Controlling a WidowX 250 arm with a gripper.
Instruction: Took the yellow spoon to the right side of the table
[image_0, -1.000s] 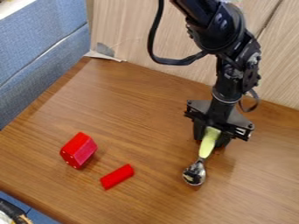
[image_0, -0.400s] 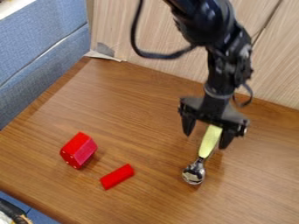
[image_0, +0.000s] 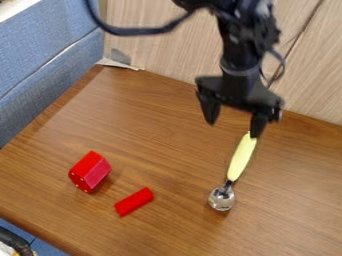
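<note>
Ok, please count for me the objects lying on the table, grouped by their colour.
Red: 2, the faceted block and the small bar
Yellow with silver metal: 1, the spoon
Total: 3

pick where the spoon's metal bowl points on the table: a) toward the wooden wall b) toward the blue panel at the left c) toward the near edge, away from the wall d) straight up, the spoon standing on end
C: the spoon lies with its handle end nearer the wall and its bowl toward the near side of the table.
</note>
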